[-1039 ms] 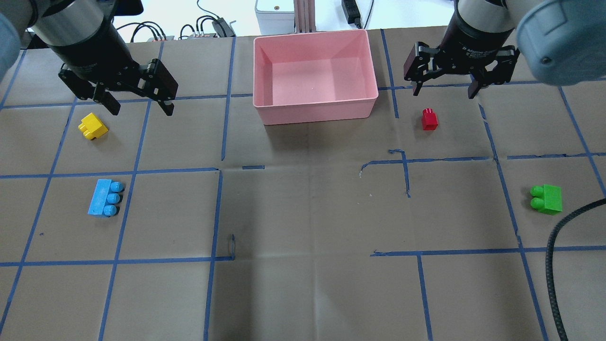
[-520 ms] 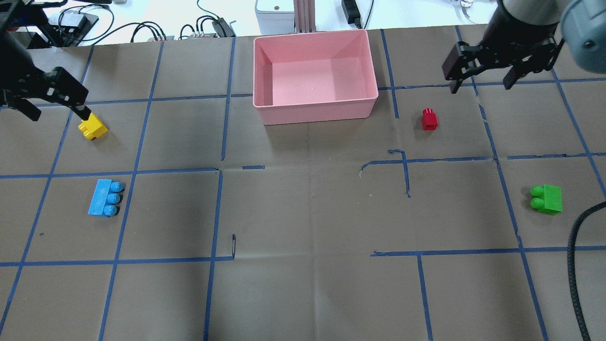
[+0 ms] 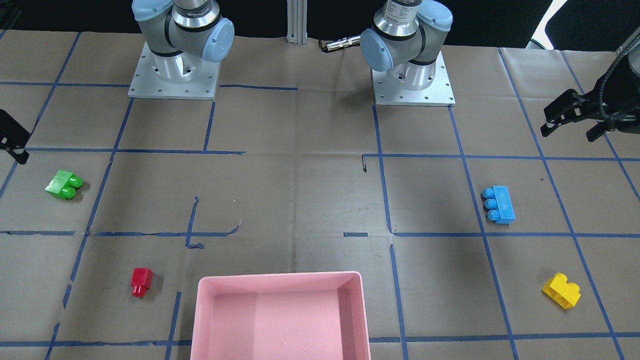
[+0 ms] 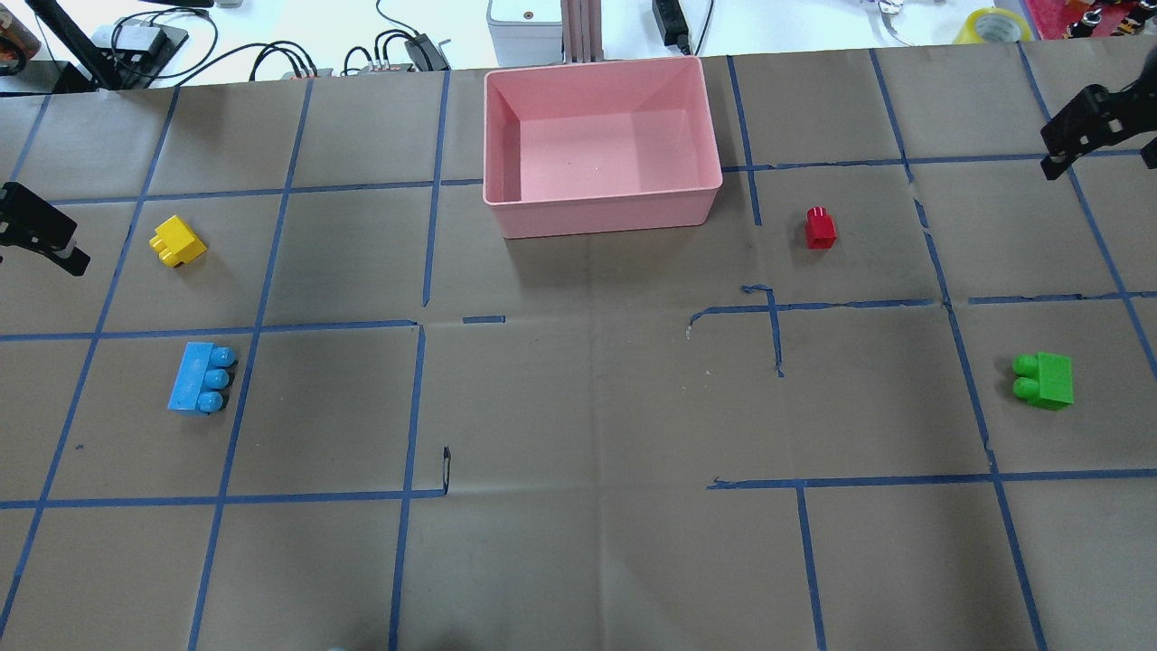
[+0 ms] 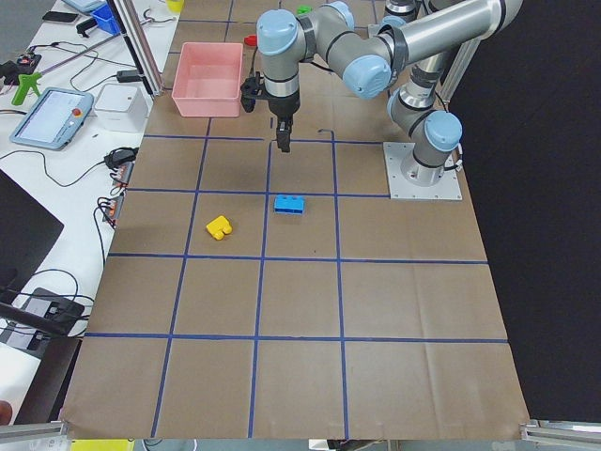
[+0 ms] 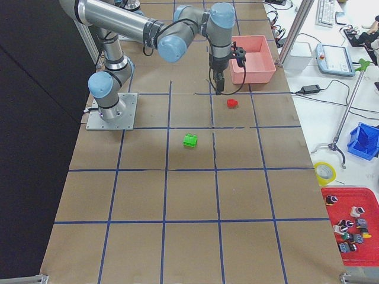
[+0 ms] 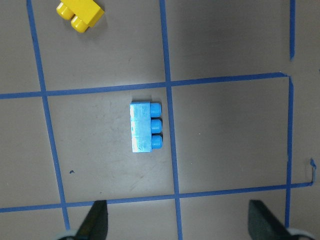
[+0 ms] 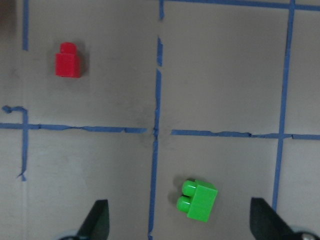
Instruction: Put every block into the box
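Taped brown paper covers the table. From the pink box, I see the yellow block and blue block well off on the left arm's side. The red block lies near its other side and the green block farther out. Both the left pincer and the right pincer gape, holding nothing.

The left fingers now hang farther out, high over the counter. The yellow brick, which was well below them half a second ago, lies apart from them on their outer side. The right fingers are likewise farther out, and the red brick is well apart, inward of them.
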You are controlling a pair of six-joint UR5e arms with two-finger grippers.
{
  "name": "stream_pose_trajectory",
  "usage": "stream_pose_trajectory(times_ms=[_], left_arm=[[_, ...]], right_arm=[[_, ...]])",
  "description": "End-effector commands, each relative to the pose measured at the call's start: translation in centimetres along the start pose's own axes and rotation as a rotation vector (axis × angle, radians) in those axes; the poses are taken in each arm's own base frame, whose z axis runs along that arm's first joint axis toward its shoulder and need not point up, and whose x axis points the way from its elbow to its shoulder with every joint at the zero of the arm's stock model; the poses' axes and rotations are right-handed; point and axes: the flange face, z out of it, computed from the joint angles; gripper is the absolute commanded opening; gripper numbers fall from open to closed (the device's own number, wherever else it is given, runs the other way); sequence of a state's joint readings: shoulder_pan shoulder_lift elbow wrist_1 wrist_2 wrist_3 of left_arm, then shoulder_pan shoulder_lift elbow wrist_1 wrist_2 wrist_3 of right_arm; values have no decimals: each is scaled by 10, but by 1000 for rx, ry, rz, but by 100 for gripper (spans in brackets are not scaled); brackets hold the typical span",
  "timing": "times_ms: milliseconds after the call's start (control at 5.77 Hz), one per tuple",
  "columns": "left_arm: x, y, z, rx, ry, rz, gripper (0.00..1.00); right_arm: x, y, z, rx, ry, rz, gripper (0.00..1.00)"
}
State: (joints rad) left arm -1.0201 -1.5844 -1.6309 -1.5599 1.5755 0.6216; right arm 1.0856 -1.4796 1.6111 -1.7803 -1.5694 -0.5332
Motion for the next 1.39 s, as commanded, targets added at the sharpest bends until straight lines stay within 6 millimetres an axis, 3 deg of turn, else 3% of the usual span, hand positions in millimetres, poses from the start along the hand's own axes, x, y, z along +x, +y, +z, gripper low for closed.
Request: stream_pose_trajectory(times_ms=[0,173,346,520,866,1039,1213], left_arm=[[-6,-3,54,40,-27,3,99],[-3,-7,78,50,-35,-16,99],[-3,-12,108,32,-7,-47,98],[-8,-20,132,45,-21,-49,98],[-5,-18,189,33,-6,-71,98],[-2,-13,222,49,-18,-71,98],[-3,-15,242,64,-28,-69,98]], right_arm=[[45,7,65,54,-16,22,100],[33,25,109,29,-39,19,100],[20,48,138,60,-6,22,100],[22,72,167,24,-18,58,100],[49,96,190,-12,-36,123,100],[50,98,212,-8,-32,126,100],[52,95,224,37,5,125,100]])
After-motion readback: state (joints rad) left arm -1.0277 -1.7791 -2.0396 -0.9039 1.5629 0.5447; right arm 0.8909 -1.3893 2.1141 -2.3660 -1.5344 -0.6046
